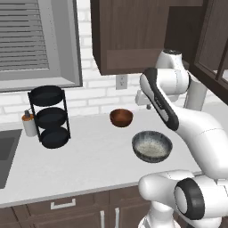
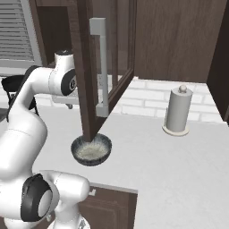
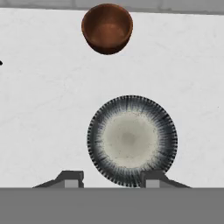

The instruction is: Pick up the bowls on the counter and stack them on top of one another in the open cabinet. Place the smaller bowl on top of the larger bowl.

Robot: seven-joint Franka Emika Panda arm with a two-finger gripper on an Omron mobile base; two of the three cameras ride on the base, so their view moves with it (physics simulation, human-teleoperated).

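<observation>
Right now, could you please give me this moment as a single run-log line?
phase: approach | gripper: open, above grey bowl | brown bowl: on counter, apart | stacked: none

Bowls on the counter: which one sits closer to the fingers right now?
The larger bowl, dark grey with a pale speckled inside. In the hand view it lies just above the fingers, while the smaller bowl, reddish-brown, sits farther off near the wall.

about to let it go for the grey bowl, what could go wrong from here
The gripper sits off-centre over the grey bowl, so one finger could strike its rim on the way down. The brown bowl stands close behind and might get knocked. The open cabinet door hangs near the arm.
</observation>
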